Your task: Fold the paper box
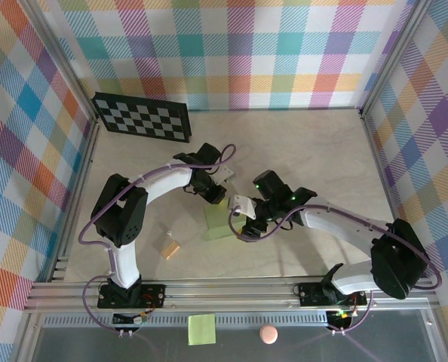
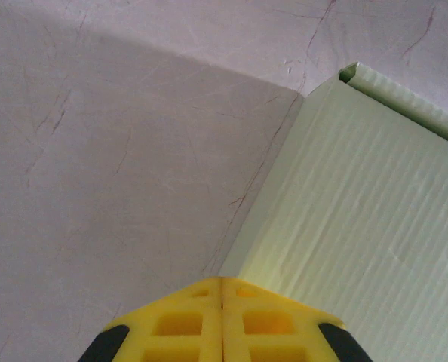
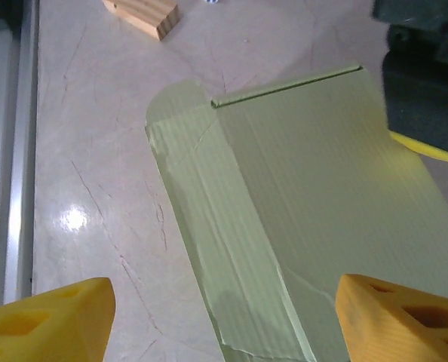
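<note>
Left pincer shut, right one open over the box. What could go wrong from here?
The left pincer is shut at the edge of the paper box with no card visibly between its fingers; it may shove the box instead of holding it.
The right pincer stands open astride the side flap, which looks wrinkled at its near end; closing there could crumple it instead of folding on the crease.

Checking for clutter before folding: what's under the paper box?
The paper box lies on the pale table, which shows along its edges. Anything directly beneath the card is hidden.
</note>
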### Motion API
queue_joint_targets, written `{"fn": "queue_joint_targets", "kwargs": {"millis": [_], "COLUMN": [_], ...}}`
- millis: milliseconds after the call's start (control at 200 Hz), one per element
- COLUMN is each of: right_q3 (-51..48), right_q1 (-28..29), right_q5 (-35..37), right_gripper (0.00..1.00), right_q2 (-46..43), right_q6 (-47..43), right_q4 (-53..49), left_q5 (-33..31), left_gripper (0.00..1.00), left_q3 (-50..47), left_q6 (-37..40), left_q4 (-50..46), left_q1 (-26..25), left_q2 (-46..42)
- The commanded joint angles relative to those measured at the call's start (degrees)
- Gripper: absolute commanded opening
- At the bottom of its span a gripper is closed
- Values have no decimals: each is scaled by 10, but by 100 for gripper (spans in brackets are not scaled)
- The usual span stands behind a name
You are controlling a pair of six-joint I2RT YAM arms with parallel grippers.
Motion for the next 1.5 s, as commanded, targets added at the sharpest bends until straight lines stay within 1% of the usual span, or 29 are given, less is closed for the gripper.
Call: {"fn": "queue_joint_targets", "kwargs": {"millis": [0, 90, 180, 335, 515, 660, 830, 995, 1185, 1315, 1385, 1455, 1495], "right_q3": [20, 31, 39, 38, 41, 55, 76, 90, 111, 125, 135, 146, 151], "right_q1": [16, 26, 42, 60, 62, 61, 62, 62, 60, 56, 55, 54, 54], "right_q5": [14, 25, 68, 144, 169, 187, 195, 196, 189, 174, 165, 159, 159], "right_gripper": [79, 79, 79, 77, 76, 72, 62, 60, 55, 47, 44, 41, 41], "right_q2": [32, 57, 78, 84, 79, 83, 101, 116, 128, 132, 134, 136, 136], "right_q6": [-98, -119, -141, -171, -212, -239, -265, -283, -299, -305, -301, -293, -290], "right_q4": [2, 3, 13, 50, 66, 66, 55, 54, 44, 15, -3, -23, -31], "left_q5": [-19, -17, -19, -29, -39, -39, -41, -44, -48, -51, -51, -56, -67], "left_gripper": [7, 7, 8, 8, 8, 8, 8, 8, 8, 8, 8, 10, 12], "left_q3": [6, 8, 11, 17, 25, 28, 33, 35, 39, 32, 25, 14, 10], "left_q6": [9, 9, 9, 9, 10, 11, 12, 15, 19, 20, 18, 15, 11], "left_q4": [-26, -27, -29, -37, -44, -46, -47, -47, -52, -42, -32, -17, -10], "left_q1": [4, 4, 4, 4, 4, 4, 4, 4, 4, 4, 4, 4, 4], "left_q2": [17, 20, 21, 24, 33, 39, 40, 45, 47, 31, 13, -10, -23]}}
